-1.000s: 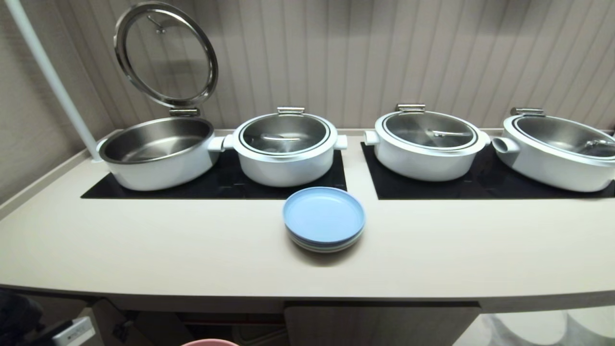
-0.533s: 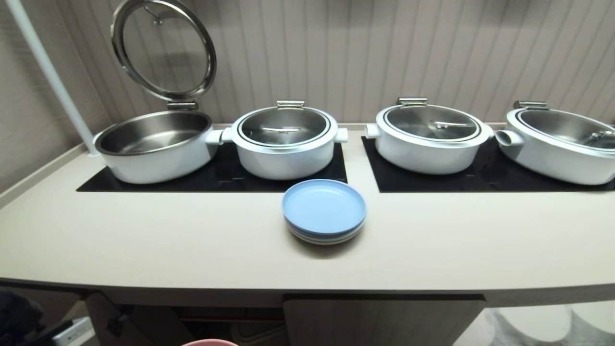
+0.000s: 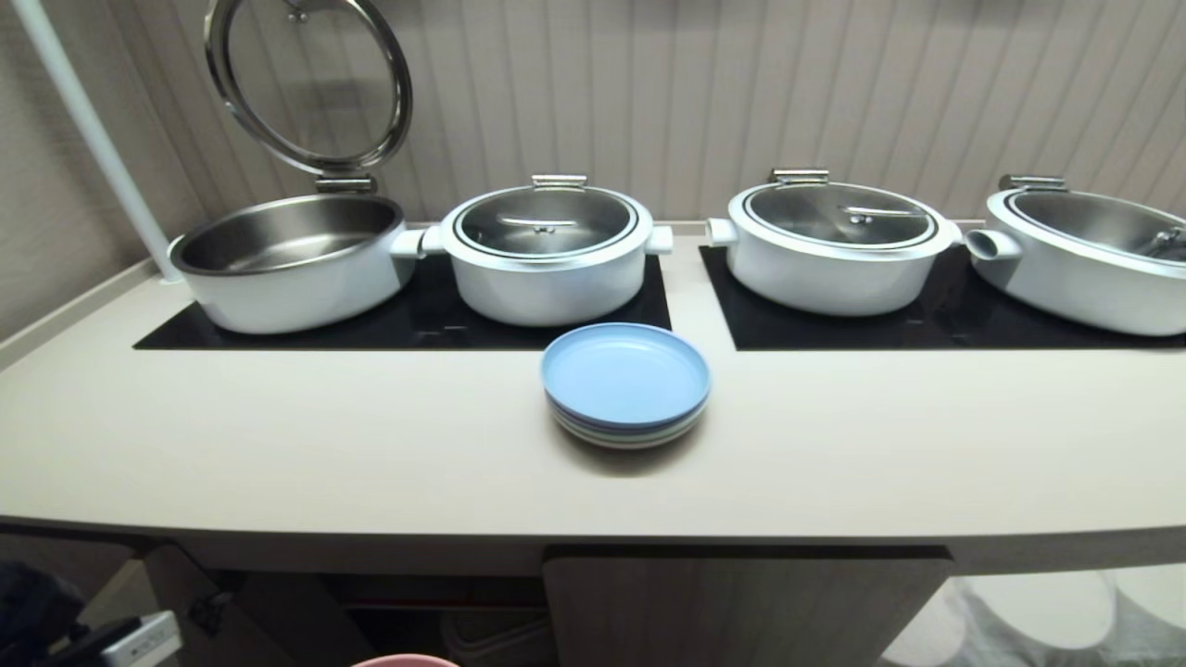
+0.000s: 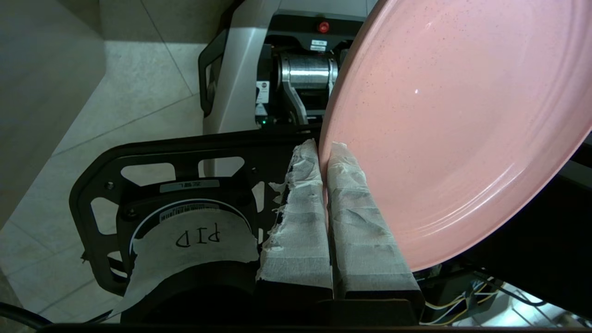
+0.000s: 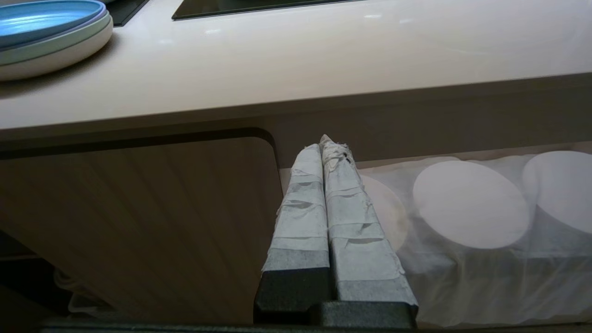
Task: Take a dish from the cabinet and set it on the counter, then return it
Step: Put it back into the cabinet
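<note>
A: Far left on the bench, a pot is being shown with its glass lid standing up on its hinge. Beside it, three more lidded pots are being lined up on the black cooktop panels.

B: And in front of them, mid-bench, the blue-topped plate stack is being left alone.

A: The pink dish is being clamped at its rim by the left hand, taped fingers pressed together on it, tilted steeply, low in front of the robot's base. Only a sliver of it is being caught at the head view's bottom edge.

B: The cabinet door below is being seen closed on the right side, open on the left.

A: Rightmost, the right hand is being held empty, fingers together, just below the bench edge.
</note>
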Motion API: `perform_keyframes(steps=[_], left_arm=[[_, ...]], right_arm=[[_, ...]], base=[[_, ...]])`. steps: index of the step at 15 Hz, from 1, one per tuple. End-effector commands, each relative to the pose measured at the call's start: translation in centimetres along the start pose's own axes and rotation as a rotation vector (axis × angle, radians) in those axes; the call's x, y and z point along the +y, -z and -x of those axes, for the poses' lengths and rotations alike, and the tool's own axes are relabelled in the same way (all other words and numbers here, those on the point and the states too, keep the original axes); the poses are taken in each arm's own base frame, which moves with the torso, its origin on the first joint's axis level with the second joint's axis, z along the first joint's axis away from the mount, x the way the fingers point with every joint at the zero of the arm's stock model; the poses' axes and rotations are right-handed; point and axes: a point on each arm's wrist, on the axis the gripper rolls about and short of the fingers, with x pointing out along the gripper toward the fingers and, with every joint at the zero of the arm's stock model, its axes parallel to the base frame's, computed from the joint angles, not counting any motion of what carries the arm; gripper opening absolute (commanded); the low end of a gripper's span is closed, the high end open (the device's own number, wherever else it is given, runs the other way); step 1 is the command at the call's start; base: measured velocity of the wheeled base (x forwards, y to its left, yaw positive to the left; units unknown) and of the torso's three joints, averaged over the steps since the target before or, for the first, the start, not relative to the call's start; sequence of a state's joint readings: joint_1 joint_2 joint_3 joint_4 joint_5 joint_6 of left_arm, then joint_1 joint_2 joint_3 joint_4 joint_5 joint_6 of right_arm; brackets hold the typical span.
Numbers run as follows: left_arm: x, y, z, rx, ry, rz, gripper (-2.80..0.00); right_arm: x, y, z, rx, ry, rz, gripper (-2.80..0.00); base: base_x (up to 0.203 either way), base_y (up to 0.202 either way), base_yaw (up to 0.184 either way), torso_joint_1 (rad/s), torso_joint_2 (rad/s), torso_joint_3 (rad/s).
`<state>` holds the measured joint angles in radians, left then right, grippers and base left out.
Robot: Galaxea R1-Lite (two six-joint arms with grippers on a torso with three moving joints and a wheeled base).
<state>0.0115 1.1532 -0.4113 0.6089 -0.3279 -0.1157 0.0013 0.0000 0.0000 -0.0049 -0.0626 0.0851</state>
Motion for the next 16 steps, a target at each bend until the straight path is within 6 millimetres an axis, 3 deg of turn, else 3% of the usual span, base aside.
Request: perform_keyframes(steps=[1,7,16], left_arm=[[-0.02,-0.09,-0.01,0.004,0.002,0.001,-2.80],[-0.01,-0.05,-0.03,0.006,0.005,0.002,-2.80],[-0.02,-0.05,-0.04,0.009,0.009,0.003,-2.80]], right_arm=[[0.00,0.00,0.00,0.000,0.000,-0.001,-2.80],[0.00,-0.01,0.00,-0.001,0.000,-0.001,-2.80],[0.00,0.00,0.00,0.000,0.000,-0.001,-2.80]], base=[[0.000,0.000,0.000,-0.159,0.36,0.183],[0.000,0.000,0.000,-0.174,0.37,0.200],[0.000,0.000,0.000,-0.239,0.53,0.292]])
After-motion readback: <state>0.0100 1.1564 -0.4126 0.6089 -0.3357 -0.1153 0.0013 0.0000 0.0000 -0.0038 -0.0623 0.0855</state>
